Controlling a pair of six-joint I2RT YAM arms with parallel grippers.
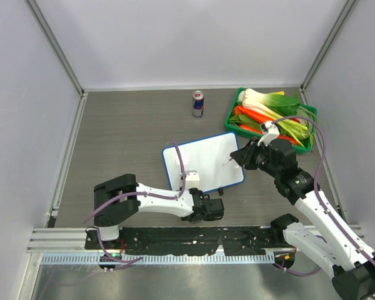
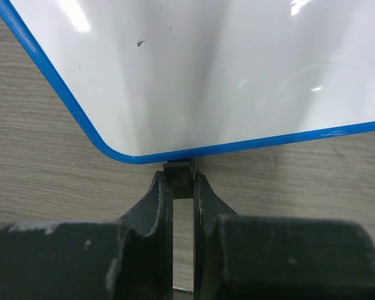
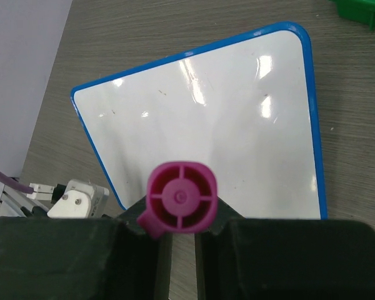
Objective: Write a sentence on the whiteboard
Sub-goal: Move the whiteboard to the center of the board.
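From above, the whiteboard [image 1: 203, 164] lay slightly turned on the table [image 1: 125, 144], with a drink can [image 1: 198, 104] beyond its far edge and a green tray [image 1: 232, 111] of vegetables beyond its right corner. The left gripper [image 1: 203, 199] was at its near edge and the right gripper [image 1: 242, 156] at its right edge. In the left wrist view, the fingers [image 2: 156, 200] were clenched on a small black foot [image 2: 178, 176] under the blue rim. In the right wrist view, the gripper grasped a magenta marker [image 3: 181, 199] over the near edge of the whiteboard.
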